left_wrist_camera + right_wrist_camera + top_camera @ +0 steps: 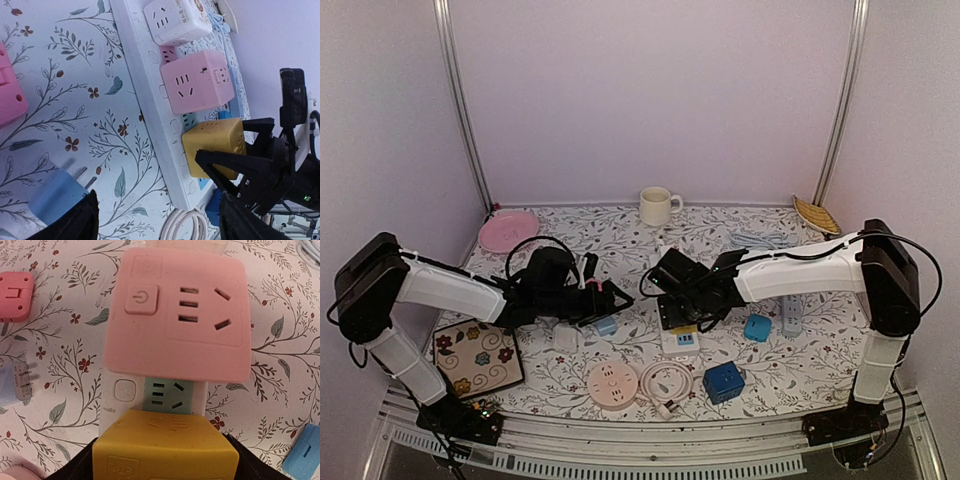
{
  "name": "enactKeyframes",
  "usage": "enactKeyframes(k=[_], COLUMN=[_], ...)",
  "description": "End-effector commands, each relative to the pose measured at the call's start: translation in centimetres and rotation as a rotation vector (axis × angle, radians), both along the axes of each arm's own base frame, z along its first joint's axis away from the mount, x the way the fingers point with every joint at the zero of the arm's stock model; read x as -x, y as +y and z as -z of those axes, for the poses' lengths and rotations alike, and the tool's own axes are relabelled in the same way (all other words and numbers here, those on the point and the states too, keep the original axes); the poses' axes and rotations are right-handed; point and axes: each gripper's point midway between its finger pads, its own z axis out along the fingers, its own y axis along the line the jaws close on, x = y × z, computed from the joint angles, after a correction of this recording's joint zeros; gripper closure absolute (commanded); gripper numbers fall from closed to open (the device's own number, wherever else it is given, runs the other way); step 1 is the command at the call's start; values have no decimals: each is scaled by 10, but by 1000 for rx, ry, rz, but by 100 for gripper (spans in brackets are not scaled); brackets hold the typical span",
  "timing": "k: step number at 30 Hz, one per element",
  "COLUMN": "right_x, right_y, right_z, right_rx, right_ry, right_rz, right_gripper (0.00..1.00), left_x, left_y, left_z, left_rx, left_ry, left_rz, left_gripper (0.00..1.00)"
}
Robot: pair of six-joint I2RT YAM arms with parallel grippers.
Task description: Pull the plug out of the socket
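Three cube adapters sit in a row on the long white plastic power strip: a white plastic cube, a pink plastic cube, and the yellow cube-shaped plastic plug. One teal socket face of the strip shows bare between the pink and yellow cubes.

Location: strip lies about mid-table on the floral-print tablecloth, closer to the near edge than the far one. The yellow plug is seated at the strip's near end.

Right gripper: over the strip's near end, black fingers set against two opposite sides of the yellow plug, jaws closing on it. Plug not lifted; its base meets the strip.

Left gripper: jaws wide, nothing between them. It hangs just left of the strip. A small light-blue plastic plug with bare metal prongs lies loose on the cloth beside one finger.

Far edge: cream ceramic mug. Far left corner: pink round plate.
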Motion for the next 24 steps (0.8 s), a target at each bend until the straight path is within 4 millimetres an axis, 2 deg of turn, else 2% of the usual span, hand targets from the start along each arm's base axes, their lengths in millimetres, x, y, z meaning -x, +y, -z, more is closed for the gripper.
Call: enactKeyframes(k=[1, 9, 11, 15, 19, 24], right_x=[3, 3, 2, 0, 5, 9], right_y=[6, 11, 13, 16, 15, 15], right_z=[-3, -22, -29, -44, -50, -63], right_rx=[-15, -71, -105, -225, -324, -407], right_ry=[11, -7, -15, -24, -18, -41], right_rz=[-20, -38, -39, -48, -70, -77], right_gripper=[30, 62, 67, 72, 76, 79], left_x=[3, 3, 4, 4, 3, -2], left_y=[-7, -12, -14, -18, -23, -39], left_z=[-3, -2, 0, 8, 16, 22], left_rx=[35, 55, 61, 78, 107, 149], left_ry=[-8, 0, 9, 41, 86, 127], left_rz=[13, 23, 27, 31, 19, 23], left_gripper=[17, 18, 18, 19, 19, 22])
